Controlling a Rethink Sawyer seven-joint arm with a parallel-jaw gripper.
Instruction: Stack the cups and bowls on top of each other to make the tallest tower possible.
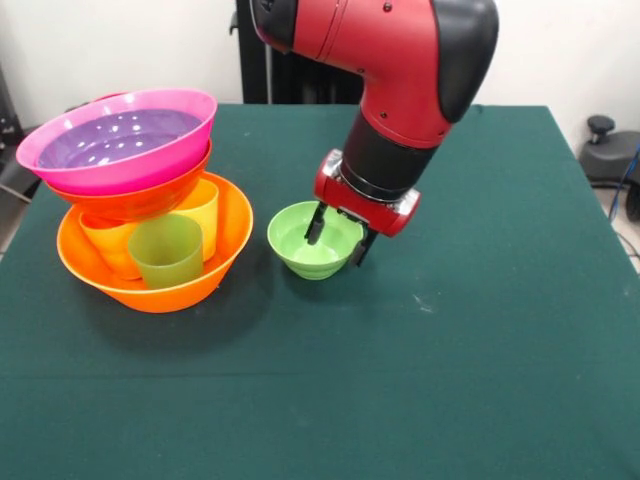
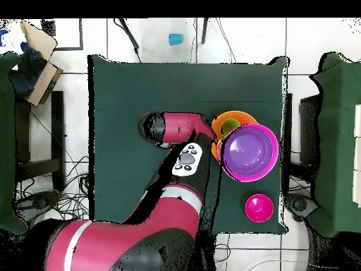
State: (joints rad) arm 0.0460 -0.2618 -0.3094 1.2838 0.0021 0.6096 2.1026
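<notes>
The tower stands at the left in the front view. Its base is the large orange bowl (image 1: 150, 285), which holds an orange cup (image 1: 108, 245), a green cup (image 1: 167, 252) and a yellow cup (image 1: 203, 208). A red-orange bowl (image 1: 135, 203), the pink bowl (image 1: 125, 165) and the purple bowl (image 1: 115, 137) rest on those cups. The small light green bowl (image 1: 305, 245) sits on the table at centre. My gripper (image 1: 339, 238) is open and straddles the bowl's right rim, one finger inside and one outside. The arm hides both in the overhead view.
A small crimson bowl (image 2: 259, 207) sits near the table corner by the robot's base, beside the tower (image 2: 248, 149). A blue cup (image 2: 175, 38) lies on the floor beyond the table's far edge. The table is covered in green cloth (image 1: 480, 330).
</notes>
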